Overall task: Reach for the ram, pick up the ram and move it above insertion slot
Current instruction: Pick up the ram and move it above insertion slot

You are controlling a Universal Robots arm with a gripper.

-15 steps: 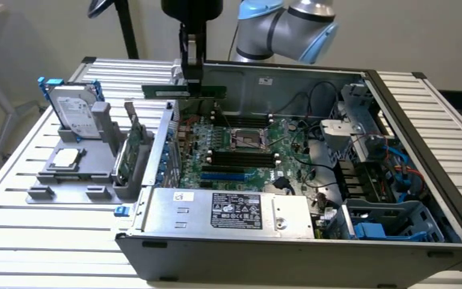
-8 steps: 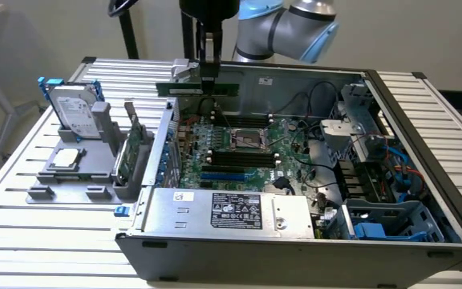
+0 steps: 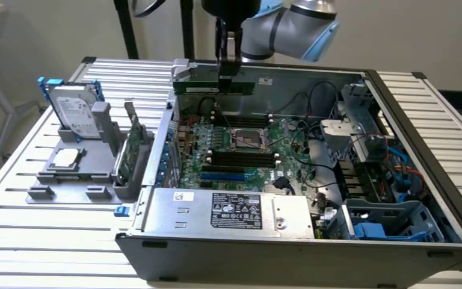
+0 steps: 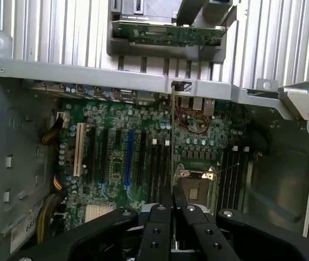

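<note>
A ribbed metal desk (image 3: 22,241) carried the open computer case (image 3: 295,253). In the exterior view, the tool (image 3: 226,66) hung at the case's far edge, clamped on the ram (image 3: 213,86), lifted clear. In the wrist view, the ram (image 4: 173,141) ran edge-on above the motherboard (image 4: 116,157), between the fingers (image 4: 160,217).

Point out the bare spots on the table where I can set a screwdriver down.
The slatted table is bare in front of the grey holder, and right of the computer case in the exterior view. Inside the case is crowded with cables and boards.
</note>
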